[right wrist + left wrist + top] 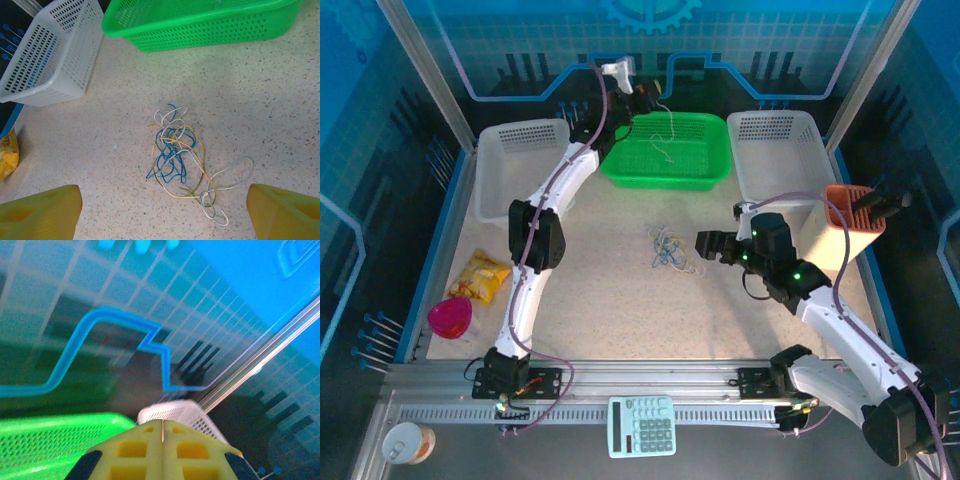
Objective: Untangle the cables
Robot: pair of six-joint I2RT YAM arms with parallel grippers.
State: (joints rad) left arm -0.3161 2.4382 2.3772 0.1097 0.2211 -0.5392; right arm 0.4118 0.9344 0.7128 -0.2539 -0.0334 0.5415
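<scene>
Tangle of thin blue, yellow & white cables (176,155) lies mid-frame on speckled table (280,100), below green mesh basket (200,25). Right gripper (162,215) wide open, empty, near it. Left gripper (162,440) shut; holding a thin white cable. Cables look v. light, floppy, snag-prone: pinch white end loop, lower right.

A robot lab cell: blue printed panels (225,290) beyond the left hand (162,432), aluminium mounting rail (650,385) well behind it.

The green basket (200,25) runs off the right wrist view's top edge. From above, the cables (667,247) are too small to tell strand from strand.
</scene>
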